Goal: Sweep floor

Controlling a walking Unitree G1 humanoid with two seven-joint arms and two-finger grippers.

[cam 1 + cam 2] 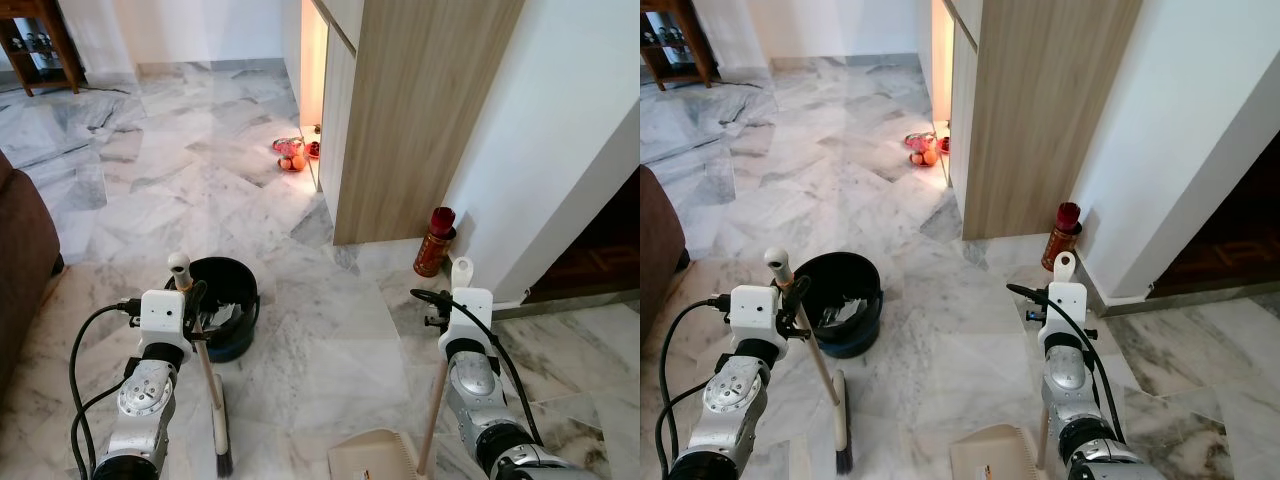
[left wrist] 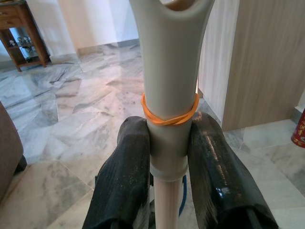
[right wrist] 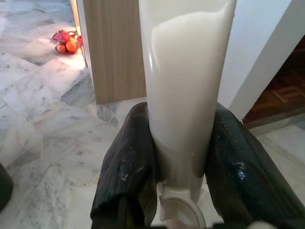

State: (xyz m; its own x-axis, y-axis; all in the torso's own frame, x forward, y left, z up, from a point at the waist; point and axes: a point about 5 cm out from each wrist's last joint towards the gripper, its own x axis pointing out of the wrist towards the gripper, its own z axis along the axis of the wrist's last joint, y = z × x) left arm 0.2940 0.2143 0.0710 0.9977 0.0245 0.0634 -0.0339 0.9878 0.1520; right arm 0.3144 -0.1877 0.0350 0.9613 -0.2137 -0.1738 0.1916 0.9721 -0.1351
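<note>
My left gripper (image 2: 169, 157) is shut on the broom handle (image 1: 205, 370), a pale wooden stick with a white cap and an orange rubber band (image 2: 169, 114). The broom's dark bristles (image 1: 224, 461) rest on the marble floor near my feet. My right gripper (image 3: 178, 162) is shut on the cream dustpan handle (image 1: 435, 405), which stands upright. The beige dustpan (image 1: 375, 455) sits on the floor at the bottom of the view, between the two arms.
A dark blue bucket (image 1: 227, 305) holding scraps stands just ahead of the broom. A wooden cabinet (image 1: 410, 120) and white wall lie ahead right, with a red canister (image 1: 435, 243) at the corner. A fruit plate (image 1: 292, 158) sits farther off. A brown sofa (image 1: 22, 260) is at left.
</note>
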